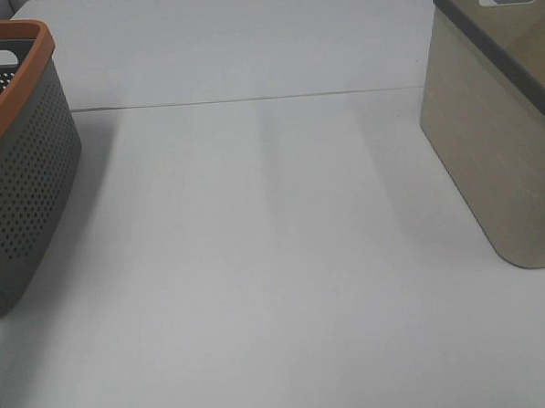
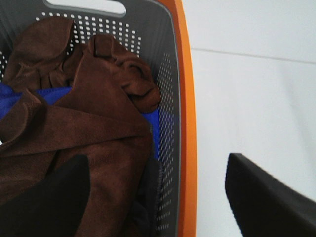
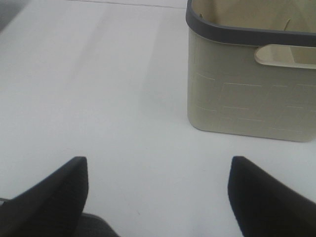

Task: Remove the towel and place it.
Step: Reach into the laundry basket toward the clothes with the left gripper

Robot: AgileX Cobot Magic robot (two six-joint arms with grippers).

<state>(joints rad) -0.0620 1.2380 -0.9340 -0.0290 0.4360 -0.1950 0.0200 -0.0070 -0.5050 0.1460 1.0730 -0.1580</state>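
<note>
The dark brown towel [image 2: 84, 123] lies crumpled inside the grey perforated basket with an orange rim [image 2: 186, 123], over a blue cloth [image 2: 153, 123]. My left gripper [image 2: 158, 197] is open above the basket's edge, one finger [image 2: 49, 197] over the towel, the other [image 2: 266, 197] outside over the table. My right gripper [image 3: 158, 197] is open and empty above the white table, near the beige basket [image 3: 247, 94]. In the exterior high view the grey basket [image 1: 20, 181] stands at the left and the beige basket [image 1: 498, 137] at the right; neither gripper shows there.
The white table [image 1: 257, 260] spreads between the two baskets, with a seam line across its far part. The beige basket has a dark grey rim and a handle slot [image 3: 286, 55].
</note>
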